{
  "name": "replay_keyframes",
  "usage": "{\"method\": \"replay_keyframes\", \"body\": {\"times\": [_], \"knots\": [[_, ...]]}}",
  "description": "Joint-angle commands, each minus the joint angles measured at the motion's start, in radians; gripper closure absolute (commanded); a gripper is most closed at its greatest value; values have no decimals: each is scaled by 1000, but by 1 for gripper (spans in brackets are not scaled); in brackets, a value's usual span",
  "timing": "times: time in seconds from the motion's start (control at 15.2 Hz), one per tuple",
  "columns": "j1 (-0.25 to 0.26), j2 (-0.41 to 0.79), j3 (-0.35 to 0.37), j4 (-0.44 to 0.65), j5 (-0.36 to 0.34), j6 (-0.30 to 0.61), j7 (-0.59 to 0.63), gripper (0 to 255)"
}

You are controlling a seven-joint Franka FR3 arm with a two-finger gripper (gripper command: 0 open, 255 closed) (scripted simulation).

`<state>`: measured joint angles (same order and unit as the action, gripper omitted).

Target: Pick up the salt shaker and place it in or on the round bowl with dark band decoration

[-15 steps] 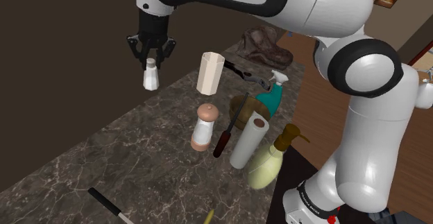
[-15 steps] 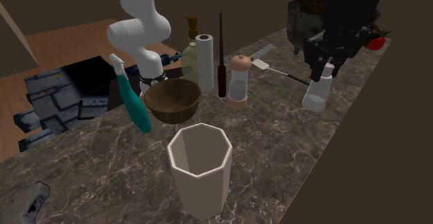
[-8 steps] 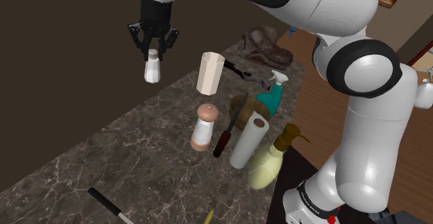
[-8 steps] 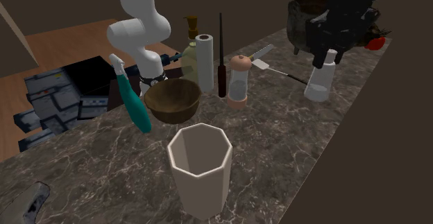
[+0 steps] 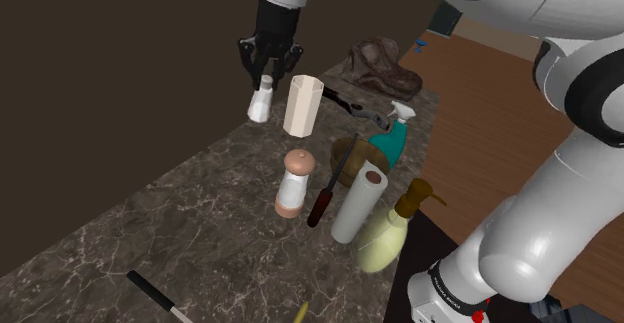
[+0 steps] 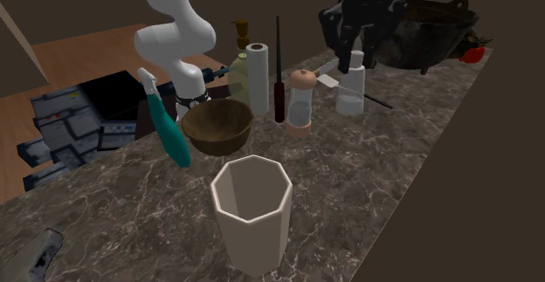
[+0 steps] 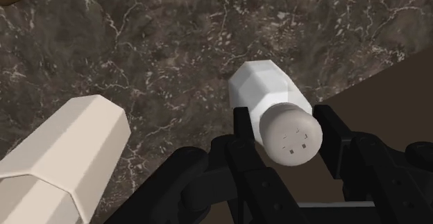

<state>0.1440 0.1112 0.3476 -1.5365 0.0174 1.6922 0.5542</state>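
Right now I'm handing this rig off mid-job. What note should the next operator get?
Gripper: shut on the salt shaker, clasping it near its cap.
Salt shaker: upright, apparently lifted off the marble counter, beside the beige cup.
Brown round bowl: empty, between the teal spray bottle and the grinder in the second exterior view.
Done: the pick.
Left: carry the shaker over to the bowl, lower it in, release.
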Motion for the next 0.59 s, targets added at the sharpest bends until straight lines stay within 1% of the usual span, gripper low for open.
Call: {"method": "replay_keyframes", "body": {"times": [0.0, 0.26, 0.53], "knots": [[-30, -97, -16, -110, 36, 16, -46, 255], [-64, -246, -58, -261, 84, 19, -130, 255], [-87, -381, -110, -385, 111, 5, -213, 255]]}}
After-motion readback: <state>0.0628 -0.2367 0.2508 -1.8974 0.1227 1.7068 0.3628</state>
